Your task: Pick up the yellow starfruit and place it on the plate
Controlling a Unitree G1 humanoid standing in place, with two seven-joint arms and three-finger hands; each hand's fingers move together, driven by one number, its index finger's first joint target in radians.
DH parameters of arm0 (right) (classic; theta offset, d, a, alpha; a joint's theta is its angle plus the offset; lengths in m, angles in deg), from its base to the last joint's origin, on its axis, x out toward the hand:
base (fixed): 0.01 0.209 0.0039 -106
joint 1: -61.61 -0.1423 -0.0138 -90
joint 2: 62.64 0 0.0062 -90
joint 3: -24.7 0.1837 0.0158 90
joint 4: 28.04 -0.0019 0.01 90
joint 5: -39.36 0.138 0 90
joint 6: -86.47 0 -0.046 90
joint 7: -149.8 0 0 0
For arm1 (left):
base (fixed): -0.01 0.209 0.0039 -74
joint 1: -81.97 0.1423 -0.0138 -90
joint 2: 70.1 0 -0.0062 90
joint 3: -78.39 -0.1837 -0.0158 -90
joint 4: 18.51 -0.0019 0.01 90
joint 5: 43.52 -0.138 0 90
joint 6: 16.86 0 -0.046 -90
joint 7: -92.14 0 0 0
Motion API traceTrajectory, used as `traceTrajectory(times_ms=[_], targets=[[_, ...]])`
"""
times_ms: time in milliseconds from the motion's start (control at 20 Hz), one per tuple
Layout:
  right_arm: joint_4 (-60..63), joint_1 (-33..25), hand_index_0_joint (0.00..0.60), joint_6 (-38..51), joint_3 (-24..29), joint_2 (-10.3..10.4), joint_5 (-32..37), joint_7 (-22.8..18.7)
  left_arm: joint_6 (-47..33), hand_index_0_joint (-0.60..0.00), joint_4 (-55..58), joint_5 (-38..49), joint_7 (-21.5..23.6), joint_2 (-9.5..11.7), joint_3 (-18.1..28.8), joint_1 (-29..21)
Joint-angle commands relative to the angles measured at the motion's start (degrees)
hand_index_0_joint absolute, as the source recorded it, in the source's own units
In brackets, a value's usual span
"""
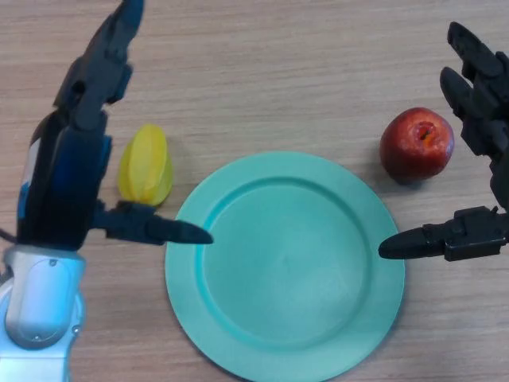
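Note:
The yellow starfruit (pixel 145 165) lies on the wooden table just left of the green plate (pixel 285 267). My left hand (pixel 75 159) hovers over the table's left side, open, with its fingers stretched up past the starfruit's left and its thumb reaching right below the fruit to the plate's left rim. The starfruit sits between thumb and fingers, not held. My right hand (pixel 481 143) is open at the right edge, its thumb pointing left at the plate's right rim.
A red apple (pixel 417 144) sits on the table to the upper right of the plate, just left of my right hand's fingers. The plate holds nothing.

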Motion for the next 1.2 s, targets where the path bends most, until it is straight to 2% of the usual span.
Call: traceTrajectory(times_ms=[50,450,700,850,1000,1200], targets=[[-3.12,-1.11,0.0,7.38,2.81,-0.63,-0.25,-0.08,-8.72,0.0,2.61,1.0,5.0,1.37,2.7,-1.66],[-2.58,-1.03,0.0,8.42,2.31,-0.41,-1.37,-0.5,-8.88,0.0,2.72,2.3,5.12,1.75,3.75,-1.52],[-2.82,-0.22,0.0,7.53,0.92,0.28,-1.97,-0.06,-7.25,0.0,-0.7,2.92,2.56,3.31,5.8,-2.67],[-2.89,-0.29,0.0,7.22,1.1,0.33,-0.66,-0.3,-7.07,0.0,-7.32,2.9,2.88,4.93,7.36,-4.92],[-2.9,-0.11,0.0,6.87,1.1,0.29,-0.14,-0.41,-6.43,0.0,-18.51,-1.75,6.06,6.44,6.99,-7.26],[-2.45,-0.32,0.0,6.63,0.15,0.57,-0.81,-0.67,-3.57,0.0,-31.24,-0.39,11.03,5.69,4.59,-12.17]])
